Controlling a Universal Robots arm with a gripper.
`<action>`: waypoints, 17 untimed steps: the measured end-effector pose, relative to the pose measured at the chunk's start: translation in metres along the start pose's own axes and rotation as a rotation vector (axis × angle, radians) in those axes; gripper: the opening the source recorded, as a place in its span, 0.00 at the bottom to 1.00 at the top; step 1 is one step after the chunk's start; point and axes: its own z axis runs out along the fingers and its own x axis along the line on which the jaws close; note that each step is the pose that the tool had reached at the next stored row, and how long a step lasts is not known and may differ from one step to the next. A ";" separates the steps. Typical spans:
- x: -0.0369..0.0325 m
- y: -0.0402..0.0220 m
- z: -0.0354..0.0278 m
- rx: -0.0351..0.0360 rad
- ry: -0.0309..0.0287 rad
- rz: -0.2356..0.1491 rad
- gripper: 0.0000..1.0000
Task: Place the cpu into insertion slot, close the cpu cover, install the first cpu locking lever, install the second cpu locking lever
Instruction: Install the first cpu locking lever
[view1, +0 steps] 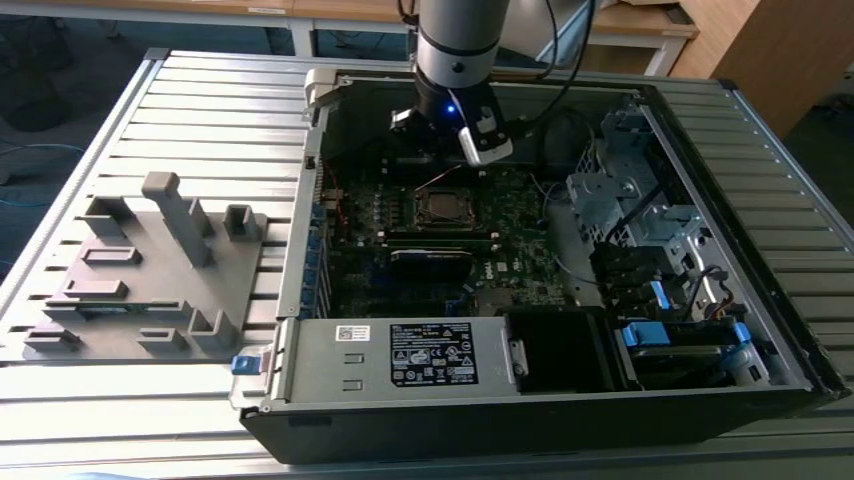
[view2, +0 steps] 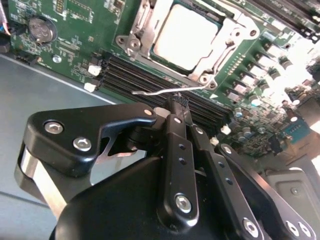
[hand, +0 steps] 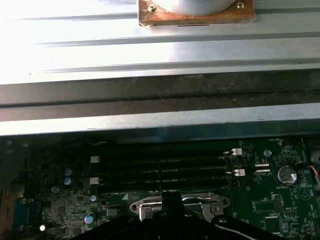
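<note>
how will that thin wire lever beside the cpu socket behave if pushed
The locking lever is a thin bent wire, so it probably flexes and springs back. Smooth bright metal, so it may slip off the gripper beside it.

arm upright, jaws pressed together

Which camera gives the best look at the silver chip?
The second wrist view: the cpu appears large, its pale top framed by the cpu cover. In the exterior view it is a small distant square. The first wrist view catches the cover's edge.
</note>
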 end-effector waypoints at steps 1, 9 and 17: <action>-0.0013 0.0001 0.0001 -0.0001 0.0001 0.000 0.11; -0.0043 0.0021 0.0018 -0.0004 0.0001 0.000 0.11; -0.0042 0.0020 0.0051 -0.0083 0.0006 0.000 0.11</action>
